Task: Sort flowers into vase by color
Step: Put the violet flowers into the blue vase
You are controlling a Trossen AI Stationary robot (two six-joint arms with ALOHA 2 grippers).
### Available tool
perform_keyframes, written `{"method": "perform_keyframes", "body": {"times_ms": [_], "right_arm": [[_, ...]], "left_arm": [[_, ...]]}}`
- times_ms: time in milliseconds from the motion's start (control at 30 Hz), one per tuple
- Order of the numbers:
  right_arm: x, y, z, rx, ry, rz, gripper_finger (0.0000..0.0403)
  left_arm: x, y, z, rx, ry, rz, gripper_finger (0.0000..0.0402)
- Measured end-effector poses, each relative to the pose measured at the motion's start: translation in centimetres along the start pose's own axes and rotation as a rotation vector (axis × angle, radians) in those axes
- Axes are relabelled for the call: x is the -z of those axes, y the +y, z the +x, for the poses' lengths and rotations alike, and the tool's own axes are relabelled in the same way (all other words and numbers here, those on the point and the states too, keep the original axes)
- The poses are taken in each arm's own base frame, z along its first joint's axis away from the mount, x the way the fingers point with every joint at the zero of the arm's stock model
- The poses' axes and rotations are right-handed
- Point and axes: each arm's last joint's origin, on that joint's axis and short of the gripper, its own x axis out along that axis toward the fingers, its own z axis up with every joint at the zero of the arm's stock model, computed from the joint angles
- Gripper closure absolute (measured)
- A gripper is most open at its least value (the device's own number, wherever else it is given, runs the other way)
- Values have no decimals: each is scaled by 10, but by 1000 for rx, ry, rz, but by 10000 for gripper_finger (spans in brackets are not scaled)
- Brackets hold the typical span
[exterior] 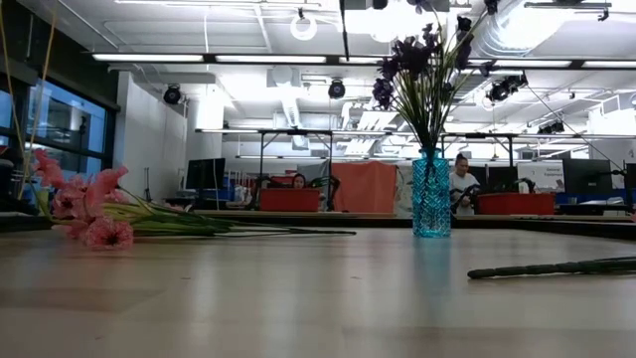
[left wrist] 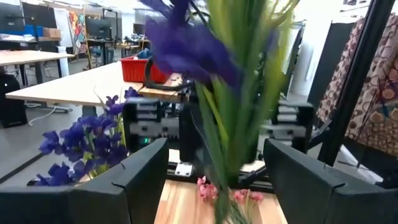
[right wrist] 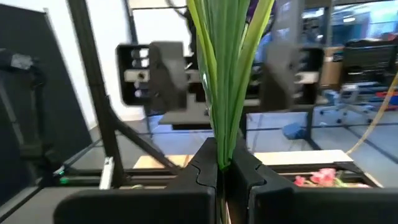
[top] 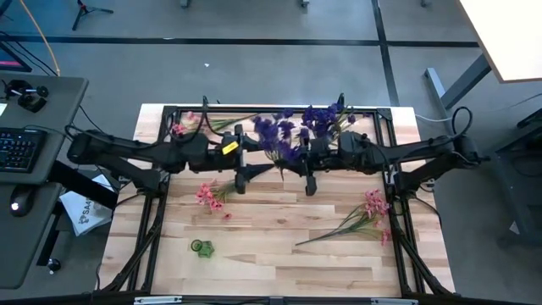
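- The right gripper (right wrist: 224, 174) is pinched tight on the green stems of a purple flower sprig (right wrist: 227, 74), and the stems stand straight up out of its fingers.
- The left gripper (left wrist: 214, 180) is spread wide, and the same sprig's stems run up through the gap without touching either finger.
- In the high view the two grippers face each other near the middle of the table's back half, with the purple blossoms (top: 279, 134) bunched between them.
- So the sprig's long line goes up and down, and the right arm is the one that has it.
- The blue glass vase (exterior: 431, 195) stands upright on the table with purple flowers already in it; I see no pink ones inside.
- I cannot tell from these views how near the held sprig is to the vase mouth.
- Pink flowers are not in any vase yet: one sprig (top: 362, 216) lies flat on the right side, a small bunch (top: 212, 196) lies left of the middle, and more (top: 188, 124) sit at the back left corner.
- A small green thing (top: 201, 247) lies near the front left of the wooden table (top: 271, 263).
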Motion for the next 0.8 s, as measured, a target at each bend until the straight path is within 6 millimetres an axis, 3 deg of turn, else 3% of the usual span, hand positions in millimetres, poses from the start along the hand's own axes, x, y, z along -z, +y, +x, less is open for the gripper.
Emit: {"method": "perform_keyframes", "body": {"times_ms": [400, 800], "right_arm": [[6, 0, 19, -55, 24, -21, 403], [4, 0, 20, -56, 5, -26, 403]], "left_arm": [[-1, 3, 6, 98, 10, -76, 151], [4, 0, 9, 137, 26, 1, 160]]}}
